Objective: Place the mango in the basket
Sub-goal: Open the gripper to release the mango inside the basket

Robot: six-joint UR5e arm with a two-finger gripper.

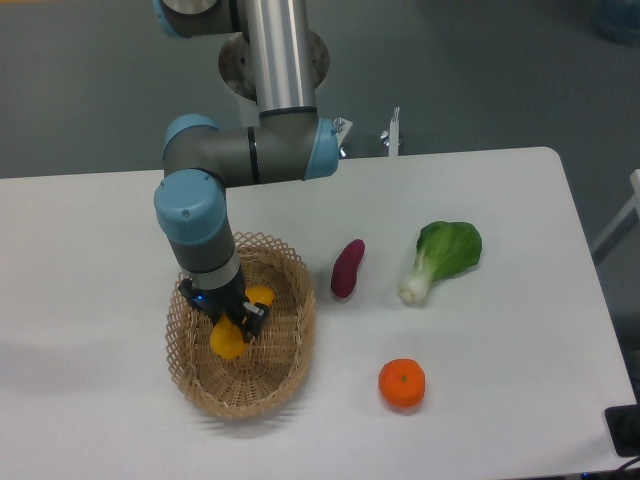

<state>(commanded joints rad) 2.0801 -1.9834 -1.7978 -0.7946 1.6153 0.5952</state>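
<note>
The mango [227,340] is yellow-orange and sits low inside the tan woven basket [288,352] at the table's front left. My gripper [238,318] points straight down into the basket, with its fingers closed across the middle of the mango. Yellow shows on both sides of the fingers, at the lower left and at the upper right [261,295]. The gripper body hides the middle of the fruit. I cannot tell whether the mango touches the basket's bottom.
A dark purple-red oblong vegetable [347,268] lies just right of the basket. A green bok choy [440,256] lies further right. A round orange [401,383] sits at the front right. The arm's elbow [200,175] hangs above the basket's back edge.
</note>
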